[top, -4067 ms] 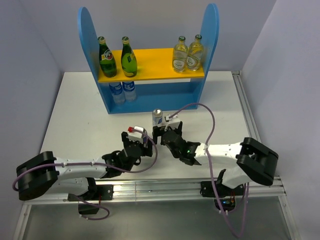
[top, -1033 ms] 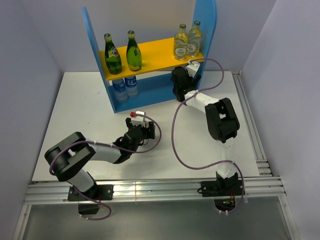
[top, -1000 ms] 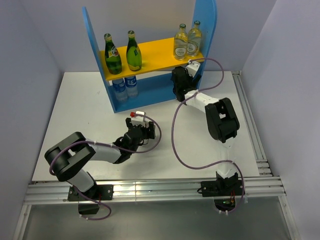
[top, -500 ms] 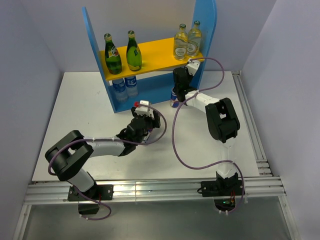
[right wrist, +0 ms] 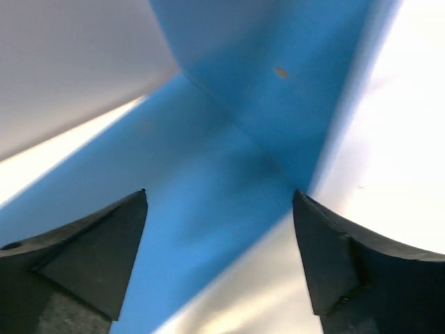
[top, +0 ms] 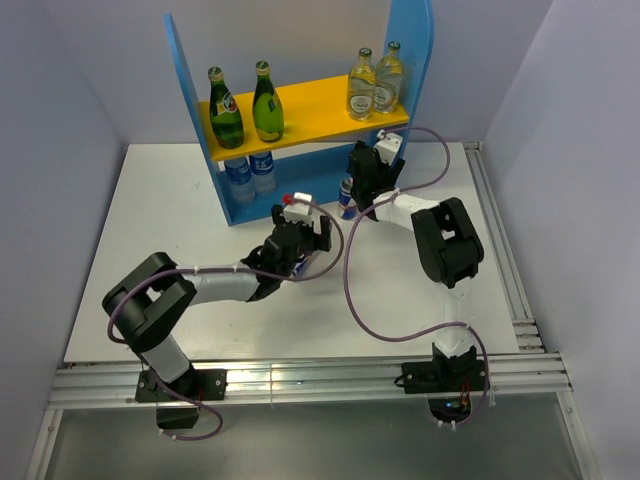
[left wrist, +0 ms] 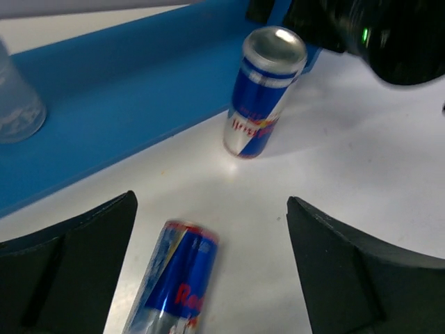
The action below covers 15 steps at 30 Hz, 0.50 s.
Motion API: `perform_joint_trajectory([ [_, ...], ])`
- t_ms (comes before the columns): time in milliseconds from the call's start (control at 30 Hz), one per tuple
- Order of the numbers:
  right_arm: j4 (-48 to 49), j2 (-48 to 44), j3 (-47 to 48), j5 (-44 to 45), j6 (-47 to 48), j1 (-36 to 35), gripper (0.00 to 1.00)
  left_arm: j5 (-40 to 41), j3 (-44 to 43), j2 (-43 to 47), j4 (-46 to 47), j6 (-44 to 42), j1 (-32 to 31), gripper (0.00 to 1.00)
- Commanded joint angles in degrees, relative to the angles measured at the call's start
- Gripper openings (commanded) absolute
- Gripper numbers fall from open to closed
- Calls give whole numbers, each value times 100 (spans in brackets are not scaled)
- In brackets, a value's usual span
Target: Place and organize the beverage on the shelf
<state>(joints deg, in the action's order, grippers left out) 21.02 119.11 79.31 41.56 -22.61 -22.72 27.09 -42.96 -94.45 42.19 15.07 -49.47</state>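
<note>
The shelf [top: 403, 60] stands at the back, turned at an angle. Two green bottles [top: 227, 112] and two clear yellowish bottles [top: 362, 90] stand on its yellow board [top: 310, 105]. One blue-and-silver can [left wrist: 264, 90] stands upright on the table against the shelf's blue base [left wrist: 118, 76]; it also shows in the top view [top: 346, 197]. A second can [left wrist: 170, 282] lies on its side between the open fingers of my left gripper [left wrist: 210, 202], nearer the left finger and not touched. My right gripper [right wrist: 219, 193] is open and empty, facing the shelf's base and side panel [right wrist: 278, 83], just right of the upright can.
Two clear plastic bottles [top: 250, 178] stand on the lower level at the left. The right arm [left wrist: 375, 35] is close behind the upright can. The right arm's cable [top: 345, 280] loops over the white table [top: 150, 210]. A metal rail [top: 300, 380] runs along the near edge.
The right gripper let go of the can in front of the shelf base and drew back slightly. The left gripper moved forward toward the shelf, over the lying can.
</note>
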Motion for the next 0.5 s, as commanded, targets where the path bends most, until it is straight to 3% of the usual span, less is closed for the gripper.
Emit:
perform_joint_trajectory([
  [0, 210, -695, -300, 405, 64, 57, 94, -607, -748, -187, -621, -162, 157, 97],
  [233, 97, -2013, -1312, 607, -304, 189, 98, -1538, -1564, -503, -2047, -214, 596, 99],
  [467, -668, -3419, -2374, 564, -1043, 224, 98, -1733, -1883, -688, -3366, -294, 702, 99],
])
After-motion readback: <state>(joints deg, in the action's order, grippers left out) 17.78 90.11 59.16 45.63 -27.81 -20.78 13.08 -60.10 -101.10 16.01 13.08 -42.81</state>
